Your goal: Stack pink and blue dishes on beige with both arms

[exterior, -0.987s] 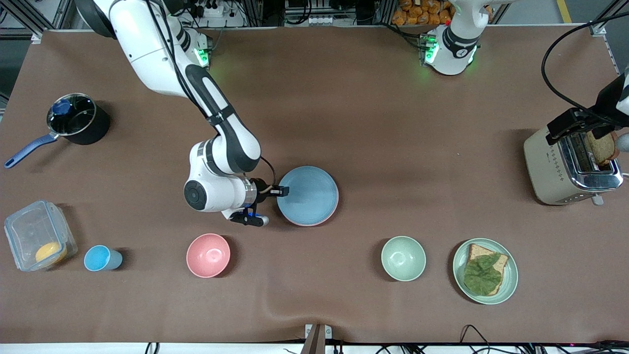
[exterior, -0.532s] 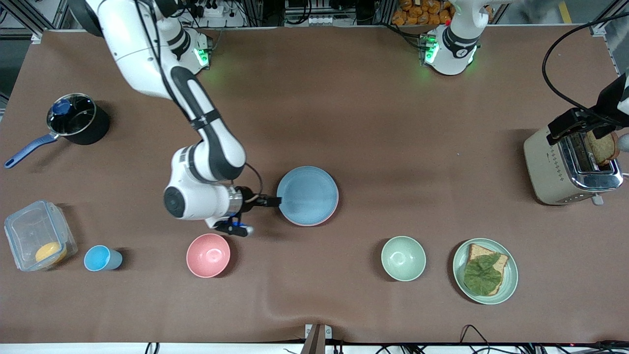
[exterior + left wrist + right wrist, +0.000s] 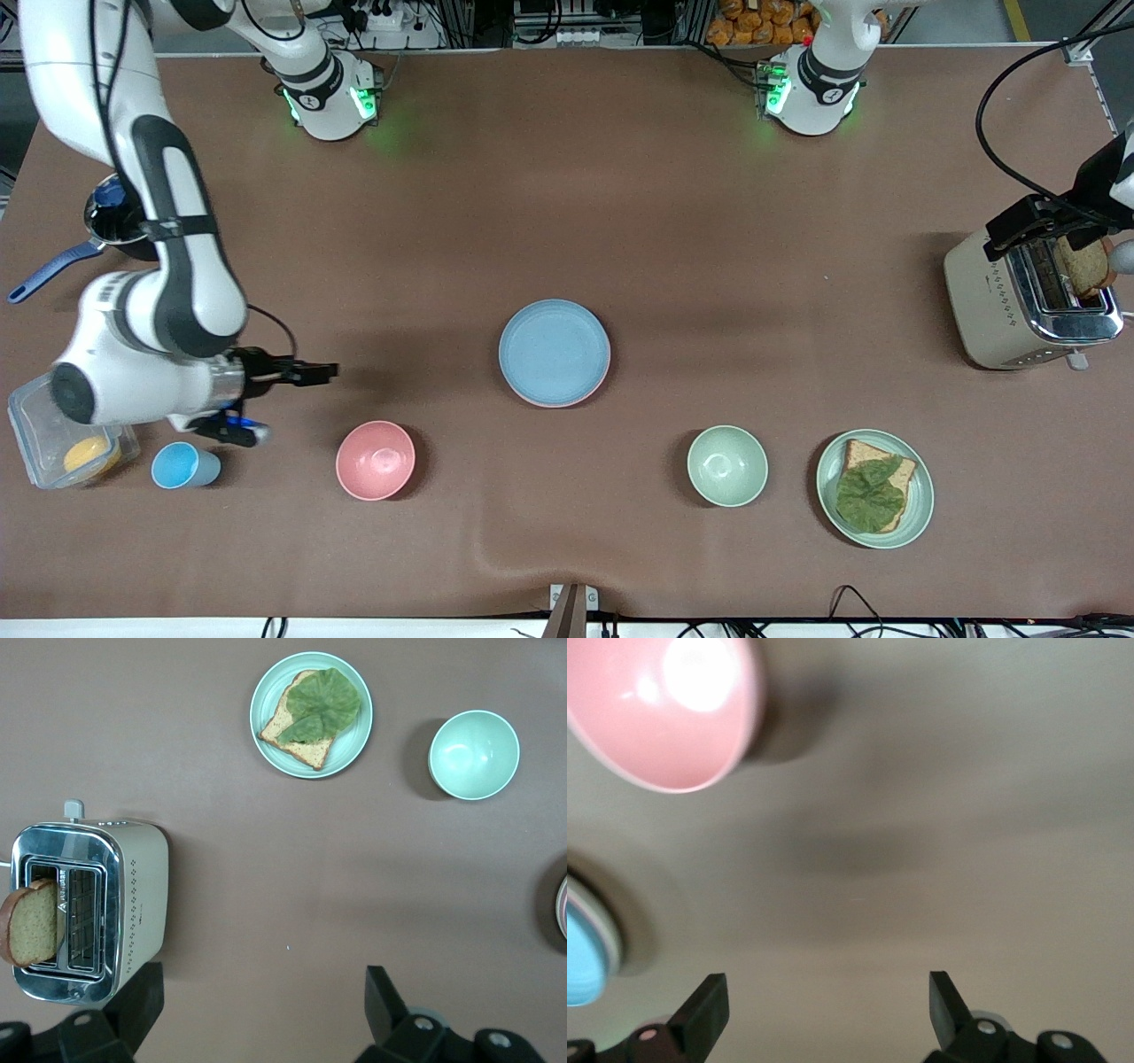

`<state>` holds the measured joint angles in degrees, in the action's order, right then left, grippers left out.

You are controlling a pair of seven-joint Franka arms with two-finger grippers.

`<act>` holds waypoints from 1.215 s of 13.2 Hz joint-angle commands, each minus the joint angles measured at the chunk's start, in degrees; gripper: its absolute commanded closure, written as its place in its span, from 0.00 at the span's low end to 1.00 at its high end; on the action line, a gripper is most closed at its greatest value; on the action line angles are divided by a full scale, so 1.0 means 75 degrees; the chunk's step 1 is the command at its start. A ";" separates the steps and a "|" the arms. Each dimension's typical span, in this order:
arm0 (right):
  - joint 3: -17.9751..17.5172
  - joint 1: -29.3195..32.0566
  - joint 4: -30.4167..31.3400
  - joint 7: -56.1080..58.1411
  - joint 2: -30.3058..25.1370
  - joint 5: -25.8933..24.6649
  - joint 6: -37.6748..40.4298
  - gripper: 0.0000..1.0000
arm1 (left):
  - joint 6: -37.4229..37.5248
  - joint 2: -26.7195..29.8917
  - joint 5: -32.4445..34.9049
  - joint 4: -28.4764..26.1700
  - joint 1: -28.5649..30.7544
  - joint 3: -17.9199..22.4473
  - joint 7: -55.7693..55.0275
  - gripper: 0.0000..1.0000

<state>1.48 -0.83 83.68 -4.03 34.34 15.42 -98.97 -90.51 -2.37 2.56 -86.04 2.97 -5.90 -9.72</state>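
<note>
Hanging released and empty, my right jaws sit over bare table (image 3: 709,177) near the one blue cup (image 3: 184,466) and the one pink bowl (image 3: 376,460), toward the right arm's end. My left jaws are also spread wide with nothing in them, over the one toaster (image 3: 1019,310) at the left arm's end; that arm waits.

Plates: one blue plate (image 3: 554,352) lies flat mid-table, on top of one pink plate (image 3: 592,391) of which only a thin rim shows. What lies under the pink one I cannot tell.

Other counts:
- One green bowl (image 3: 727,465), nearer the front camera than the stack.
- One green plate (image 3: 921,496) just beside it, carrying one bread slice (image 3: 859,456) with one leaf (image 3: 873,501) on it.
- One toast slice (image 3: 1085,266) standing in the toaster slot.
- One dark pot (image 3: 104,221) with a blue handle, partly hidden by my right arm.
- One clear box (image 3: 35,425) with one yellow thing (image 3: 89,456) inside.
</note>
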 commanded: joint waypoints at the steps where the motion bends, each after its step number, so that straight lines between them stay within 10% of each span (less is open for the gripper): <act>1: -0.0163 0.0554 0.0163 0.0581 -0.0441 -0.0718 0.0211 0.00 | 0.0162 0.0094 -0.0143 0.0047 0.0038 0.0013 0.0124 0.00; 9: -0.0139 0.0533 0.1451 0.0304 -0.3438 -0.1927 0.0796 0.00 | 0.0267 0.0141 -0.0342 0.0058 0.0202 0.0049 0.0113 0.00; 16: 0.0493 0.0030 0.0669 0.0209 -0.4134 -0.1939 0.1887 0.00 | 0.0279 0.0152 -0.0353 0.0047 0.0202 -0.0010 0.0136 0.00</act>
<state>4.13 1.32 90.72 -1.49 3.52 2.14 -86.19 -89.54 -1.96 1.02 -85.82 4.03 -5.84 -9.72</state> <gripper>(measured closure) 0.000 0.000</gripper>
